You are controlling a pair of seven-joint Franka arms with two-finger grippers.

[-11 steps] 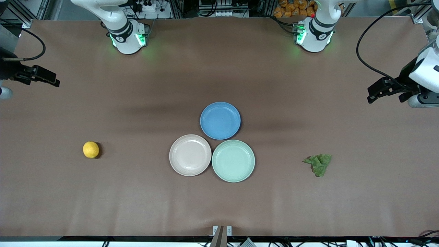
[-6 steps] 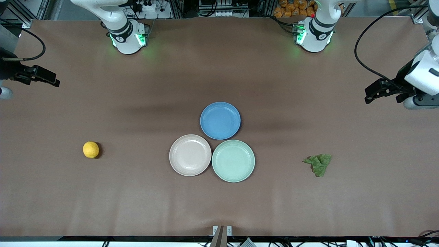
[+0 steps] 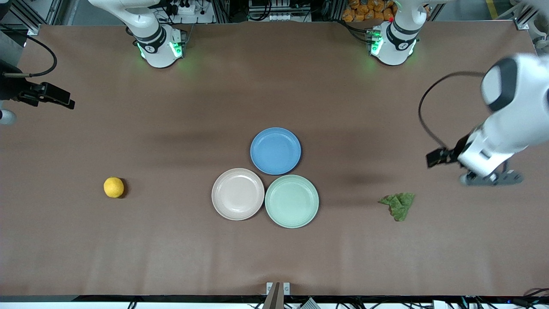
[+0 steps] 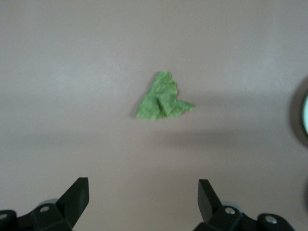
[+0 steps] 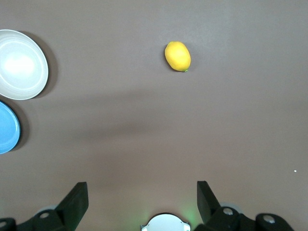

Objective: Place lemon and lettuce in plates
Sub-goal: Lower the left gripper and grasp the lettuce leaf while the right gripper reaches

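The lemon point(image 3: 113, 187) lies on the table toward the right arm's end; it also shows in the right wrist view point(image 5: 177, 56). The lettuce point(image 3: 399, 205) lies toward the left arm's end and shows in the left wrist view point(image 4: 162, 98). The beige-pink plate point(image 3: 237, 194) and the mint green plate point(image 3: 291, 201) sit side by side mid-table, both empty. My left gripper point(image 3: 434, 159) is open and empty, in the air beside the lettuce point(image 4: 143, 199). My right gripper point(image 3: 60, 99) is open and empty, waiting over the table's right-arm end point(image 5: 142, 199).
A blue plate point(image 3: 275, 150) lies close to both other plates, farther from the front camera. The left arm's black cable point(image 3: 424, 116) loops above the table. The arm bases point(image 3: 159, 47) stand along the table's edge farthest from the front camera.
My left arm has swung down and toward the lettuce, its gripper now much closer to it. The right arm, the lemon, the lettuce and the plates have not moved.
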